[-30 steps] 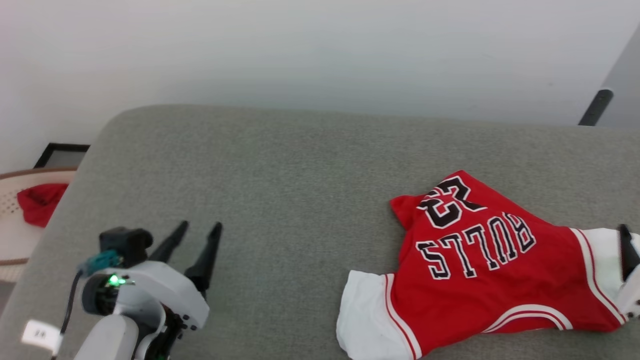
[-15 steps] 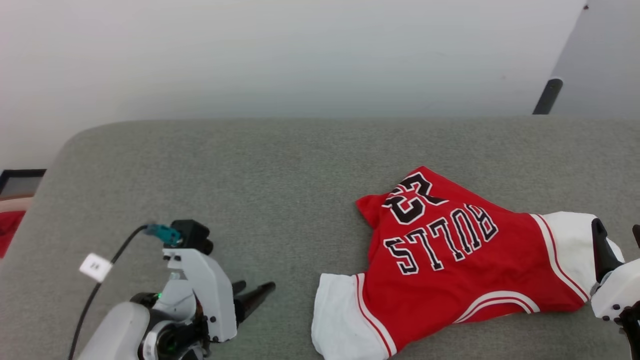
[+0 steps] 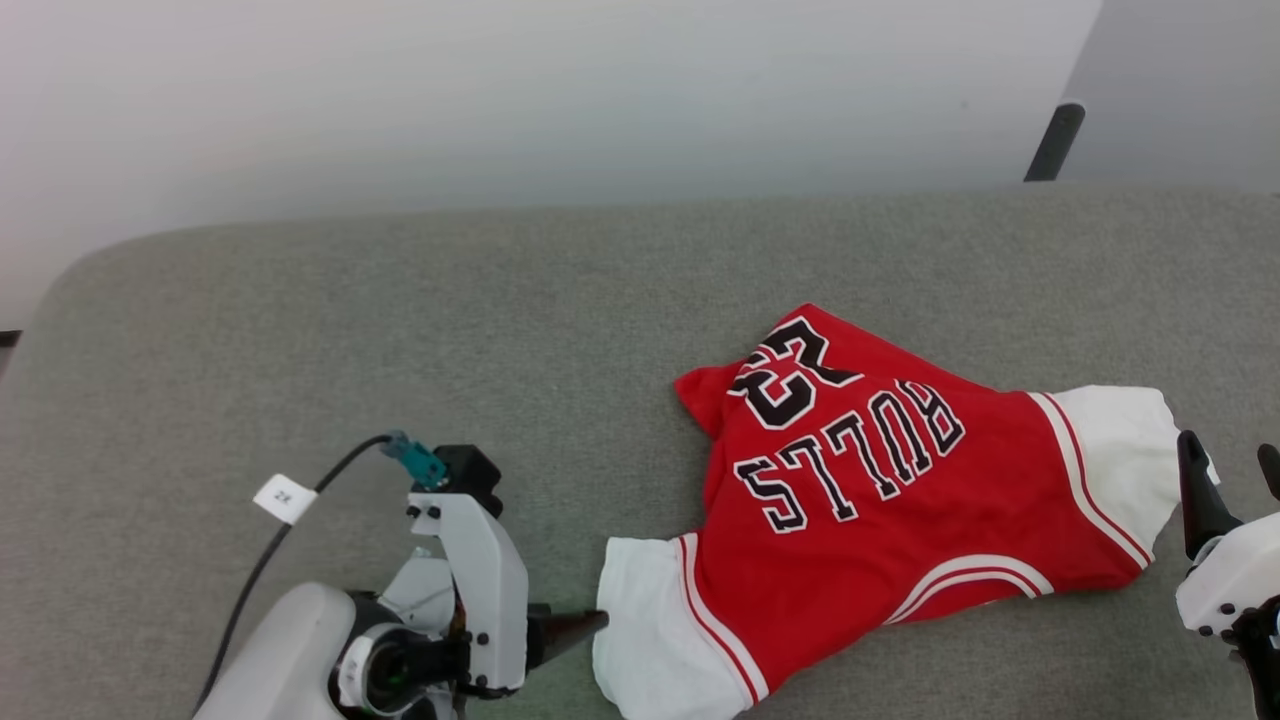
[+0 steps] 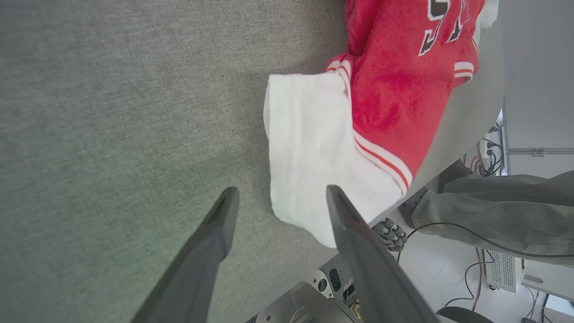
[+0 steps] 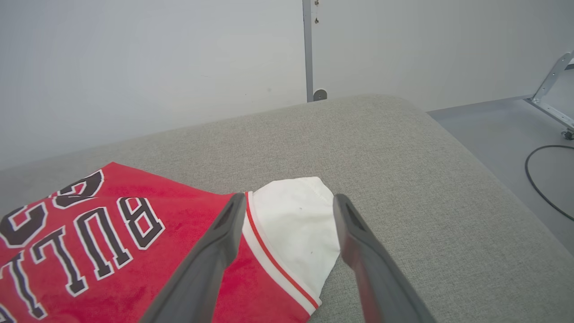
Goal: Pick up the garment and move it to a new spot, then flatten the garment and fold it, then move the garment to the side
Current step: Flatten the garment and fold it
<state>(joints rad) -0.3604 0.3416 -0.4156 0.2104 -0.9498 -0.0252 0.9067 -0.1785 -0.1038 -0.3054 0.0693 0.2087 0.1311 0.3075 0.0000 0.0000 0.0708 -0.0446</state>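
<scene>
The garment [image 3: 900, 490] is a red jersey with black "BULLS" and "23" lettering and white sleeves, lying spread on the grey cushion [image 3: 400, 330]. My left gripper [image 3: 588, 624] lies low at the near left, pointing right at the near white sleeve [image 3: 650, 650]. In the left wrist view it is open [image 4: 280, 196], with the edge of that sleeve [image 4: 314, 148] between its fingertips. My right gripper [image 3: 1230, 465] stands open beside the right sleeve [image 3: 1120, 450]. In the right wrist view its fingers straddle that sleeve [image 5: 296, 220], gripper [image 5: 290, 200] open.
A pale wall rises behind the cushion, with a dark pole [image 3: 1050, 140] at the upper right. Past the cushion's near edge the left wrist view shows a person's trouser leg [image 4: 493, 215] and cables. To the right lie the floor, a black cable [image 5: 538, 179] and a metal frame [image 5: 554, 76].
The camera has turned, shifting the whole picture left. My left gripper has swung from pointing up at the far left to pointing right at the near sleeve. The right gripper shows more fully.
</scene>
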